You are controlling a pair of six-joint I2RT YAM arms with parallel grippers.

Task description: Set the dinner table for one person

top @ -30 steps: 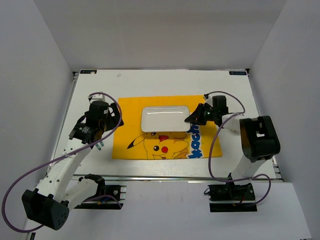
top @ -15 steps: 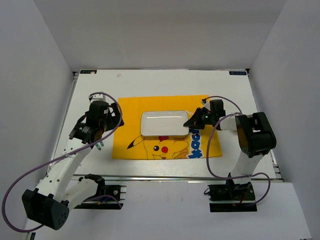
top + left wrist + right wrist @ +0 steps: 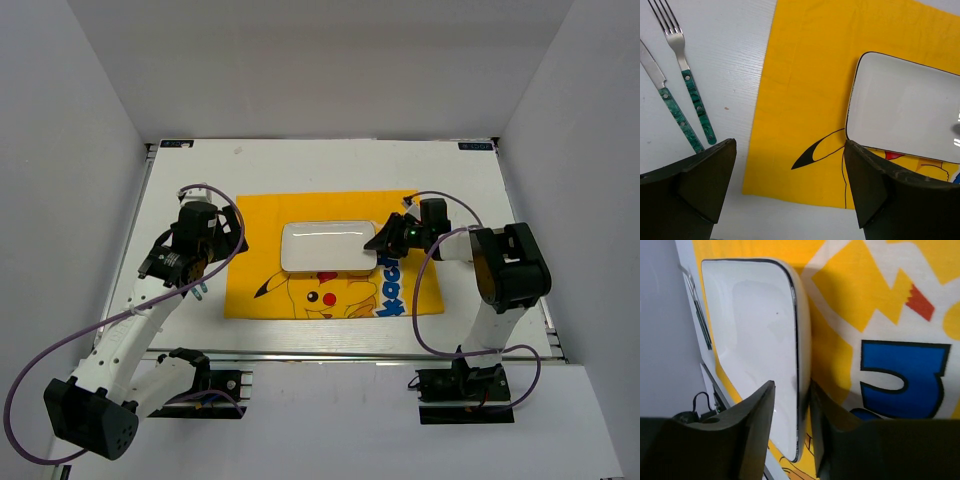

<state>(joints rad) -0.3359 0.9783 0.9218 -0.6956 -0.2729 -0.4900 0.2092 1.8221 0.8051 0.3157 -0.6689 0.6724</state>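
Observation:
A small white rectangular plate (image 3: 328, 247) lies on the yellow Pikachu placemat (image 3: 255, 225) in the middle of the white dinner table (image 3: 300, 165). My right gripper (image 3: 382, 242) straddles the plate's right rim (image 3: 802, 340). One finger lies outside against the rim, and the other hangs over the plate with a small gap. My left gripper (image 3: 188, 272) is open and empty, hovering over the placemat's left edge (image 3: 790, 145). A green-handled fork (image 3: 687, 85) and knife (image 3: 667, 100) lie side by side on the table to the left of the placemat.
A metal rail (image 3: 350, 353) runs along the table's near edge. White walls enclose the table on the left, back and right. Purple cables loop off both arms.
My right gripper brought the plate a little nearer. Over the last half second it has stayed put. The left arm has not moved.

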